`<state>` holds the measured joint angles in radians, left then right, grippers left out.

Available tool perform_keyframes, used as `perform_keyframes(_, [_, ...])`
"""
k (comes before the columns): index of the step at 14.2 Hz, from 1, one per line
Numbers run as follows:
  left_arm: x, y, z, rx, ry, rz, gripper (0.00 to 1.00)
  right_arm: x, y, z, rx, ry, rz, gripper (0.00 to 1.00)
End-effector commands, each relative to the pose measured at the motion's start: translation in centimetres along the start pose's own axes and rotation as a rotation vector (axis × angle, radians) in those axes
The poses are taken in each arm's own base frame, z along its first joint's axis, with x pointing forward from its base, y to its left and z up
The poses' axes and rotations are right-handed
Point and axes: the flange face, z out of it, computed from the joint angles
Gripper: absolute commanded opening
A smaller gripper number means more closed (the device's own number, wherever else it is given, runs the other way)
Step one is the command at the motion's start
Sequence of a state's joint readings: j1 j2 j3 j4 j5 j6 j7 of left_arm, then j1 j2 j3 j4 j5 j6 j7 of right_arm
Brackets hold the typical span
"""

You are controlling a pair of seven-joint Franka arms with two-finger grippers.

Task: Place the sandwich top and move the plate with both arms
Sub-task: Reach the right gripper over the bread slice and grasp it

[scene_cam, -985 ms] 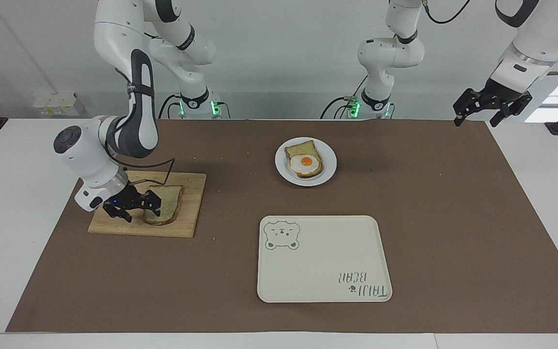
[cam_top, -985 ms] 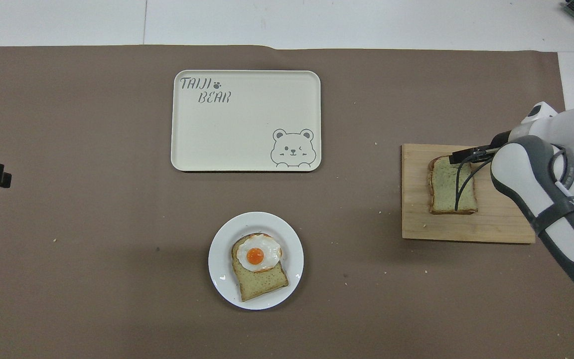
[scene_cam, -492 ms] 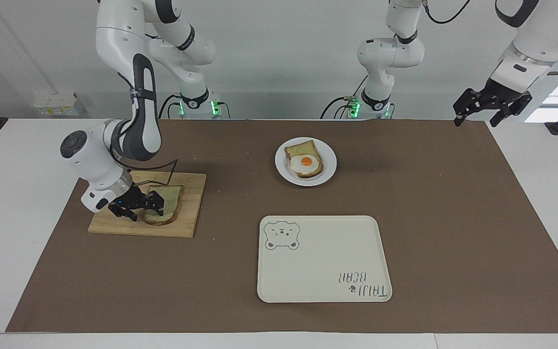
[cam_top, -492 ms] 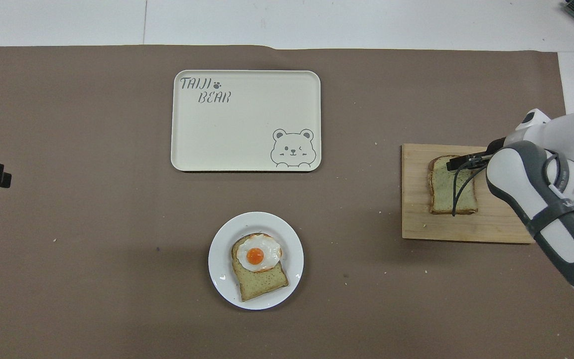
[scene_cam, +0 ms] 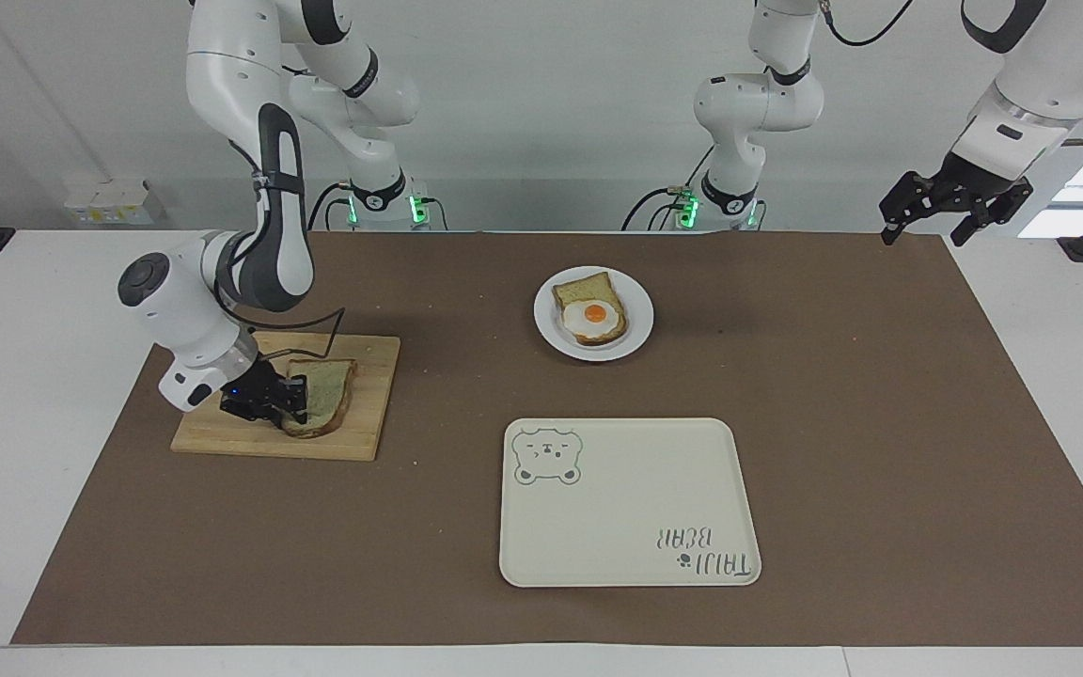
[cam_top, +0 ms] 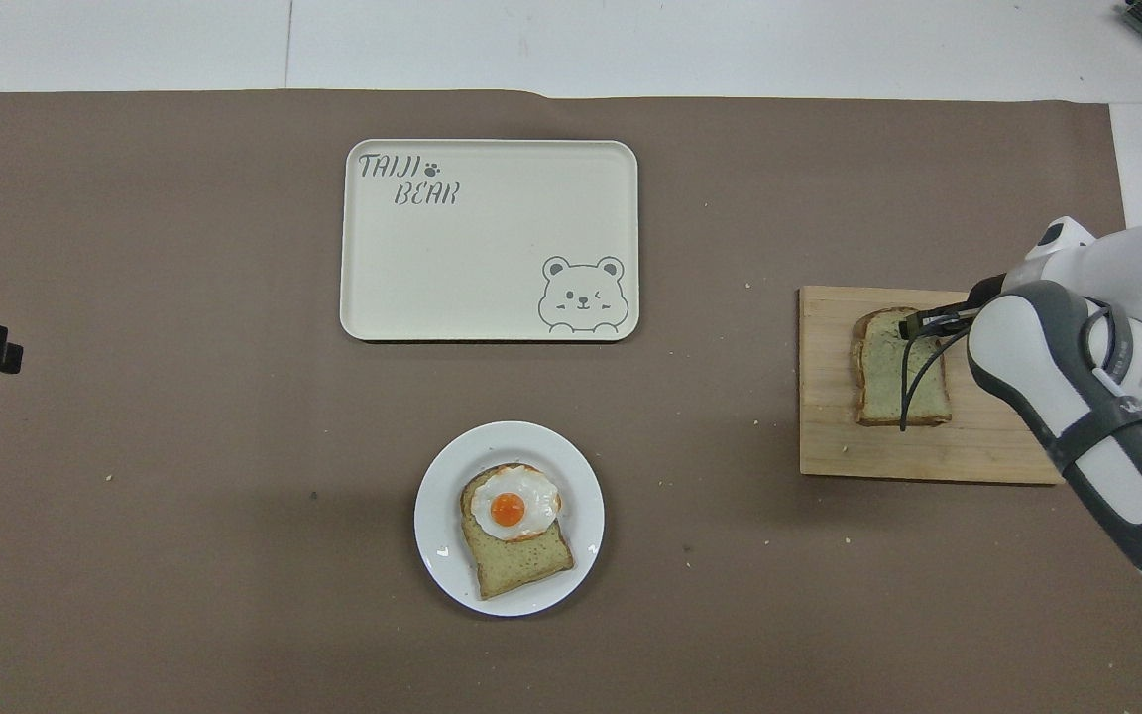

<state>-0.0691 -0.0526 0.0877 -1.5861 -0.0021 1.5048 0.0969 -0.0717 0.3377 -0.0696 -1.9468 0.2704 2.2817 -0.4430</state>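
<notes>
The sandwich top [scene_cam: 327, 393] [cam_top: 888, 382], a plain greenish-tan slice with brown crust, lies on a wooden cutting board [scene_cam: 365, 423] [cam_top: 829, 436] at the right arm's end of the table. My right gripper [scene_cam: 292, 402] [cam_top: 913, 325] is low on the board, its fingers closing on the slice's rounded end. The white plate [scene_cam: 546, 324] [cam_top: 432, 540] sits mid-table, nearer the robots, and bears a slice with a fried egg [scene_cam: 590, 316] [cam_top: 510, 511]. My left gripper [scene_cam: 941, 221] waits open, high over the mat's corner at the left arm's end.
A cream tray with a bear drawing [scene_cam: 631, 503] [cam_top: 487, 248] lies farther from the robots than the plate. Crumbs dot the brown mat. The right arm's elbow and cable hang over the cutting board's outer side.
My right gripper sank a little over the slice's rounded end and its fingers began to close on it. The slice stayed in about the same place on the board. The left arm stayed put.
</notes>
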Motion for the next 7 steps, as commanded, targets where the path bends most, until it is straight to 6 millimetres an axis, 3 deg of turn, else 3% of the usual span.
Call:
perform_keyframes(1, [-0.69,-0.12,-0.45,0.007,-0.004,-0.011,1.0,-0.52,0.22,0.62,0.018,0.011,0.003,0.0])
perform_keyframes(7, [-0.69,-0.12,-0.45,0.007,-0.004,-0.011,1.0,-0.15,0.49,0.34,0.02,0.009,0.007,0.0])
